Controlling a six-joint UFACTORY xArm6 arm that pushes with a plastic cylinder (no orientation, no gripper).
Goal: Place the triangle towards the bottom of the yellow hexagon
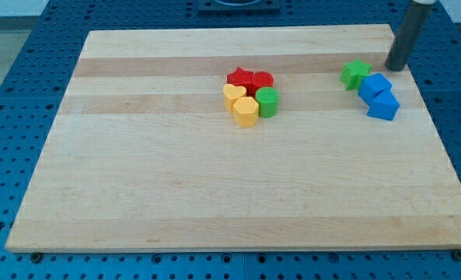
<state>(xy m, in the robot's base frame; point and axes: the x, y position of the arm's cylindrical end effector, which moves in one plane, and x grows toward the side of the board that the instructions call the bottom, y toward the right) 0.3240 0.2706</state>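
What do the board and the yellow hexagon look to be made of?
The board looks like pale wood with a matte finish, showing lengthwise grain bands. The yellow hexagon seems to be solid moulded plastic, though painted wood is possible: uniform colour, smooth faces, soft sheen.

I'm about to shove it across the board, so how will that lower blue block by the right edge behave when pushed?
The blue triangle block looks rigid and flat-based, so it should probably slide, not roll. It touches the other blue block, so that may get dragged or turn it. An off-centre push from my tip would likely spin it.
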